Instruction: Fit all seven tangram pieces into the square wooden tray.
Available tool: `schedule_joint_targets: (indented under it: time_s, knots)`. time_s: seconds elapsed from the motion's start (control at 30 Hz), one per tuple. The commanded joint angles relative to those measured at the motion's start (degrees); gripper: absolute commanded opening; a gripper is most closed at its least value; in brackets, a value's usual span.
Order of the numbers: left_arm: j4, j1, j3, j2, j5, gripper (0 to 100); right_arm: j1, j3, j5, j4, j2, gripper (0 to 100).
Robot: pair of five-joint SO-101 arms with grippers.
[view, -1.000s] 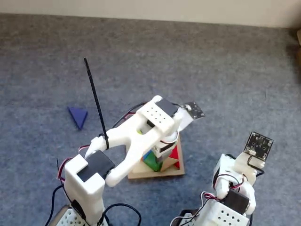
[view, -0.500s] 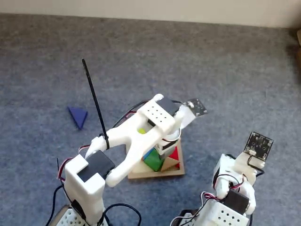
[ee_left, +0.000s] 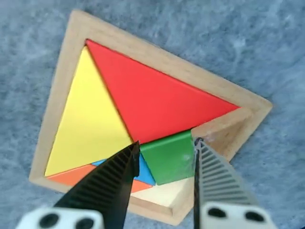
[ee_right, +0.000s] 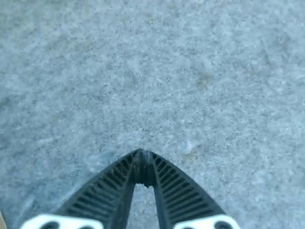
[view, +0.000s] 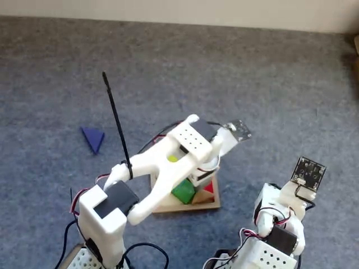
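Between my spread left fingers (ee_left: 109, 183) the green square (ee_left: 167, 157) sits in the tray (ee_left: 157, 61); lifting crooked could snag and tip it out. My right fingers (ee_right: 119, 191) are clenched, empty.

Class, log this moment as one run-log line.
left gripper open astride green square in tray | right gripper shut, empty, above carpet | blue triangle outside tray on carpet

Wooden tray (ee_left: 167, 66) holds red triangle (ee_left: 157, 102), green piece (ee_left: 169, 160); blue triangle (view: 93, 138) lies apart.
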Motion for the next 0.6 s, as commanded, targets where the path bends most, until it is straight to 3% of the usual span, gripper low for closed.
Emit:
schedule_joint_targets:
  time_s: [0.0, 0.3, 0.57]
  knots:
    - [-0.6, 0.7, -2.6, -0.5, -0.2, 19, 0.6, 6.4, 0.8, -1.5, -1.0, 0.5]
    - [-0.1, -1.2, -3.4, -1.6, -0.2, 19, 0.6, 6.4, 0.8, -1.5, -1.0, 0.5]
    - [9.0, -8.7, -3.7, -14.5, -0.2, 19, 0.6, 6.4, 0.8, -1.5, -1.0, 0.5]
